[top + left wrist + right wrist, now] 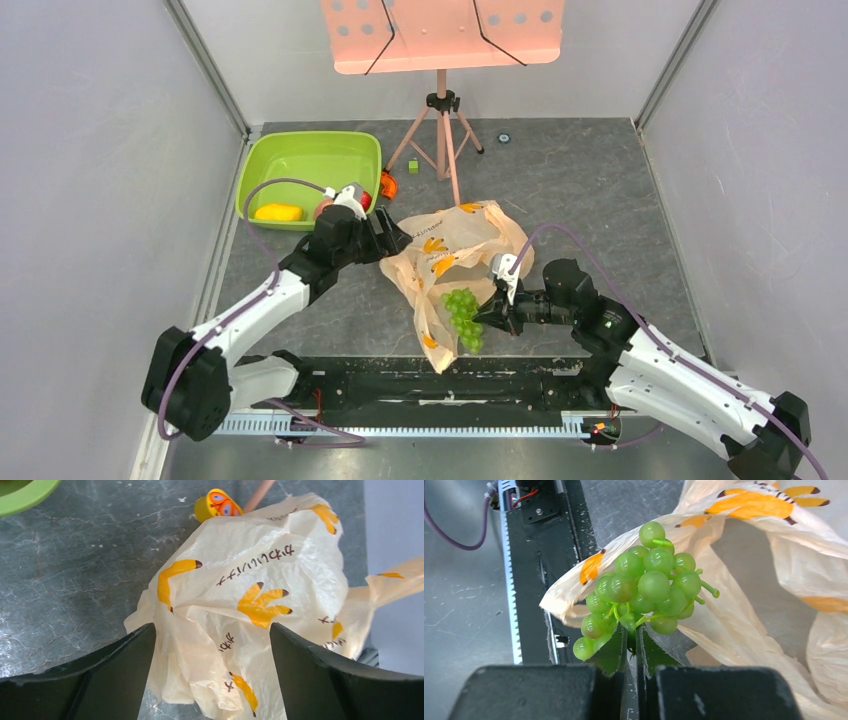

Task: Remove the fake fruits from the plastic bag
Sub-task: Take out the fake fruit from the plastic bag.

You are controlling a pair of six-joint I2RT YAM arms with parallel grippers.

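The left gripper (212,630) stands wide open, its 2 fingers flanking the crinkled beige plastic bag with orange banana print (250,580). The right gripper (631,635) is pinched tight on the stem of the green plastic grape bunch (644,587) at the bag's near end. An oblong yellow plastic fruit (278,212) lies in the lime-green rectangular tub (310,150).

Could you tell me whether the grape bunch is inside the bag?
Out: the grape bunch is bare, no plastic over it, pinched by the right gripper, lying over the bag.

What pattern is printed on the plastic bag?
The plastic bag is pale beige with orange-yellow bananas and dark lettering. It shows best in the left wrist view.
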